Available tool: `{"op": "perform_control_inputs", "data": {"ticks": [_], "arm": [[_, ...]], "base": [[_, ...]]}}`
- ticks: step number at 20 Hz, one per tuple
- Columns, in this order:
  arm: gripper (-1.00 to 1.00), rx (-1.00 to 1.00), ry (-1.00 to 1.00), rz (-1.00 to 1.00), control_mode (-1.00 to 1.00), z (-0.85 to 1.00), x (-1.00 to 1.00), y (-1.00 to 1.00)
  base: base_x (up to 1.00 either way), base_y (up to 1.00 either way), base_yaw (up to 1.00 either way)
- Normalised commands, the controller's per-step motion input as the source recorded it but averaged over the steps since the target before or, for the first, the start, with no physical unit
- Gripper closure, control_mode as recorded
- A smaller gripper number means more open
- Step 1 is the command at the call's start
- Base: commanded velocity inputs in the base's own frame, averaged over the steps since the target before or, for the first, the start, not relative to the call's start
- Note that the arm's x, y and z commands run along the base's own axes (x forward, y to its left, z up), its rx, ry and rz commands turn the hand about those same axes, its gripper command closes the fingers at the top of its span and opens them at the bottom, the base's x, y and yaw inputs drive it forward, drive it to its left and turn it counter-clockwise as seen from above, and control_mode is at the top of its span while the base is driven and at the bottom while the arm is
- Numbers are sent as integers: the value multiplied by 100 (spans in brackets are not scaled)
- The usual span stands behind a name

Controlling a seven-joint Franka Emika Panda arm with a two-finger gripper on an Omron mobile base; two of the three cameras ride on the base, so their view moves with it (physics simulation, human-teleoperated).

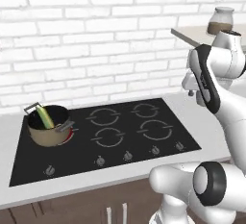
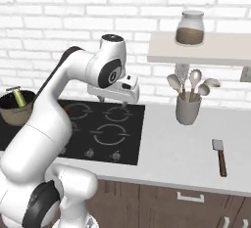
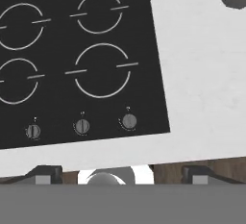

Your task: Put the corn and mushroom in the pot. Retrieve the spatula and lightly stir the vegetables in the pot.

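Pale green corn cob [image 1: 45, 116] leans inside tan-gold round pot [image 1: 48, 126] on black cooktop [image 1: 120, 136]; end effector [image 2: 113, 100] spread wide, empty, above the hob.

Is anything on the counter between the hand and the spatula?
Nothing visible. The open hand hangs over the cooktop's right edge; bare counter runs to the spatula. The utensil cup stands further back, off that line.
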Motion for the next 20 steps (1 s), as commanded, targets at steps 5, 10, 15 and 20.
{"op": "perform_control_inputs", "data": {"ticks": [5, 10, 15, 20], "arm": [[-100, 0, 0, 0, 100, 0, 0, 0], [-100, 8, -6, 0, -100, -28, -11, -100], [-100, 6, -3, 0, -100, -70, -22, -100], [-100, 0, 1, 0, -100, -78, 0, -95]], "base": [[31, -100, 0], [0, 0, 0], [0, 0, 0], [0, 0, 0]]}}
